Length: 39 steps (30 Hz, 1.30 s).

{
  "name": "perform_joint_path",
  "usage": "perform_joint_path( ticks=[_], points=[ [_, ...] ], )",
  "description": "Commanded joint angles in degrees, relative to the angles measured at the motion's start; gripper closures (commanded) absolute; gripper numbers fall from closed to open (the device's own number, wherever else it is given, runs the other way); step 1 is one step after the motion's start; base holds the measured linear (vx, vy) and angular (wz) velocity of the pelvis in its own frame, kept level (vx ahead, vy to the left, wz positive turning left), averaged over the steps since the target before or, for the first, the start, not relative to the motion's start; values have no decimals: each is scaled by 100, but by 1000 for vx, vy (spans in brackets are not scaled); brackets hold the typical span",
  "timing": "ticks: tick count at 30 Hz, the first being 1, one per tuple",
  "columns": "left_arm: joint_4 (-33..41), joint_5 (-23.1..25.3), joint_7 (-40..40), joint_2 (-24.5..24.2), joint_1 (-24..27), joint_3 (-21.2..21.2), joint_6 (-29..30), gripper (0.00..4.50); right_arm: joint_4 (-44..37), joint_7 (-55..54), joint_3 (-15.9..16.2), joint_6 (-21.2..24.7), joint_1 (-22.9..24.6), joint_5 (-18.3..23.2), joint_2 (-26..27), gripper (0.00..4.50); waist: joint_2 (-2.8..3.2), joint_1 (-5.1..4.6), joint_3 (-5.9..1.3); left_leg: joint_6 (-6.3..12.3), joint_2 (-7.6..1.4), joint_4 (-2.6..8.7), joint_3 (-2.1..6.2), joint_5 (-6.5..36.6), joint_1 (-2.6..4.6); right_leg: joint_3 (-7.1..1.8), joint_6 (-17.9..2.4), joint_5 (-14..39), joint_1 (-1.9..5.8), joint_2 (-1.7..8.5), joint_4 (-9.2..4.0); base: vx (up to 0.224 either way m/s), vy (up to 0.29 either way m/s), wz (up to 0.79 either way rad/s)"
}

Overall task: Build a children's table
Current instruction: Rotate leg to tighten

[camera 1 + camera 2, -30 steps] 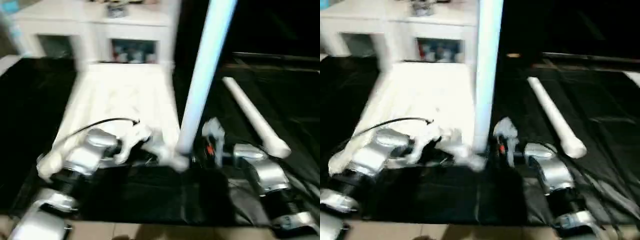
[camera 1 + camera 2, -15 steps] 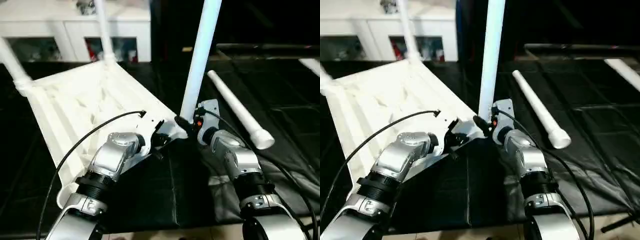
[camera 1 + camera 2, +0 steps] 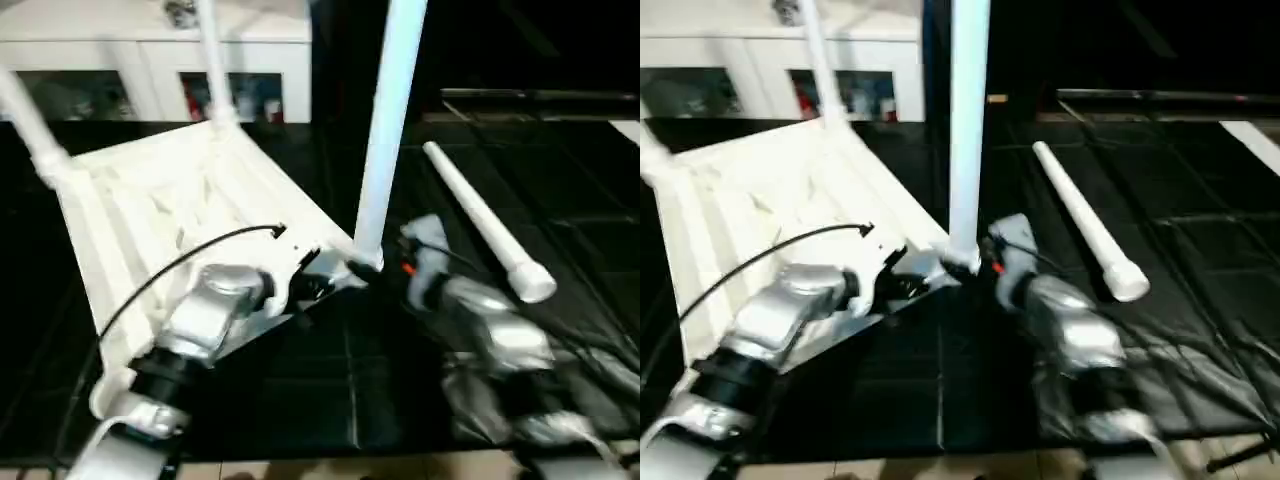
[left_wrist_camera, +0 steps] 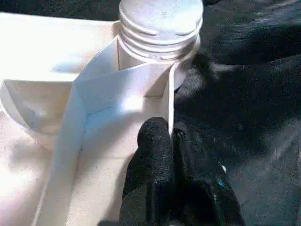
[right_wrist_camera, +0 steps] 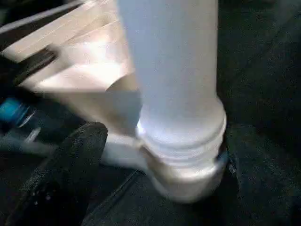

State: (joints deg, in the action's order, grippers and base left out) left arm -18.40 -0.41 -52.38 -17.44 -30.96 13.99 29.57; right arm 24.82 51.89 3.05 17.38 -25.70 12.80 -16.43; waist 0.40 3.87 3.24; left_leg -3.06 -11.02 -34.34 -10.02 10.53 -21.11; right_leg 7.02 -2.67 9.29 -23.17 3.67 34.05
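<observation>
The children's table top lies upside down on the black mat, ribbed side up. Two legs stand in its far corners. A third leg stands upright in the near corner socket. Another leg lies loose on the mat to the right. My left gripper is shut on the top's thin rim just beside that socket. My right gripper is open at the base of the upright leg, and one of its fingers stands clear of it.
A white cabinet with glass doors stands behind the table top. The black mat covers the work table, with a dark bar along the back right. Pale floor shows at the near edge.
My right gripper has opened off the upright leg, and its arm is blurred in motion, drawing slightly back. My left gripper keeps its hold on the rim. The camera has shifted.
</observation>
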Motion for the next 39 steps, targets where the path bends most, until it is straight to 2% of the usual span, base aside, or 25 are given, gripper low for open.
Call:
perform_joint_path(
  ticks=[1,6,8,9,11,12,13,16,18,23,26,32,36,39],
  points=[
    [192,-146,-365,-141,-146,5,-342,450,-197,421,112,57,37,26,-187,11,20,41,-412,418,-238,354,93,951,54,-366,-747,1661,376,514,-473,0,0,0],
    [128,-186,-1362,-645,-149,316,-940,450,-250,1325,427,-63,-60,-112,-871,11,-2,116,-415,404,-251,352,89,955,71,-367,-753,1739,367,512,-467,0,0,0],
    [140,-193,-1730,-777,-149,454,-1141,450,-232,1490,532,-133,-107,-190,-961,11,15,178,-420,383,-271,344,69,941,116,-382,-845,1614,316,500,-447,0,0,0],
    [134,-179,-1917,-845,-157,543,-1237,450,-225,1571,602,-196,-137,-239,-994,11,14,201,-422,369,-278,351,72,930,111,-383,-897,1566,326,515,-433,0,0,0],
    [117,-172,-2027,-886,-167,597,-1305,450,-233,1633,655,-232,-153,-262,-1026,11,23,235,-426,346,-292,354,75,919,101,-387,-910,1505,329,521,-414,0,0,0],
    [46,-116,-2243,-958,-196,735,-1478,450,-249,1770,771,-240,-218,-275,-1034,11,31,276,-428,321,-298,349,65,982,147,-391,-921,1549,295,520,-430,0,0,0],
    [37,-108,-2262,-964,-200,749,-1497,450,-252,1787,783,-240,-225,-274,-1034,11,30,287,-427,320,-296,350,67,1001,151,-391,-927,1553,291,514,-426,0,0,0],
    [-82,3,-2506,-1042,-216,940,-1780,450,-354,2102,974,-261,-290,-222,-1053,11,38,323,-419,282,-320,364,64,1077,154,-409,-911,1591,291,524,-426,0,0,0],
    [-125,74,-2503,-1048,-211,1003,-1880,450,-409,2227,1061,-285,-306,-217,-1058,11,36,383,-424,238,-325,372,67,1110,157,-414,-891,1647,300,543,-421,0,0,0],
    [-268,204,-2312,-979,-206,1039,-1938,450,-487,2448,1219,-319,-308,-298,-1082,11,0,368,-418,188,-315,387,86,1101,104,-408,-800,1756,348,560,-419,0,0,0],
    [-421,309,-2130,-949,-218,1043,-1991,450,-472,2559,1336,-392,-288,-382,-1146,11,-19,360,-413,201,-294,373,73,1080,105,-413,-770,1847,340,558,-434,0,0,0],
    [-601,352,-2092,-962,-205,1069,-2191,450,-395,2574,1444,-435,-299,-486,-1203,11,-20,358,-386,174,-296,390,89,1279,139,-393,-585,2412,324,565,-507,0,0,0],
    [-627,357,-2101,-955,-187,1076,-2231,450,-201,2401,1389,-341,-409,-506,-1105,11,-22,338,-379,167,-290,396,92,1314,140,-390,-568,2485,324,562,-521,0,0,0],
    [-652,365,-2107,-945,-196,1074,-2237,450,-146,2401,1371,-314,-452,-471,-1072,11,-18,334,-370,142,-288,395,91,1421,173,-386,-550,2640,314,565,-545,0,0,0]
  ],
)
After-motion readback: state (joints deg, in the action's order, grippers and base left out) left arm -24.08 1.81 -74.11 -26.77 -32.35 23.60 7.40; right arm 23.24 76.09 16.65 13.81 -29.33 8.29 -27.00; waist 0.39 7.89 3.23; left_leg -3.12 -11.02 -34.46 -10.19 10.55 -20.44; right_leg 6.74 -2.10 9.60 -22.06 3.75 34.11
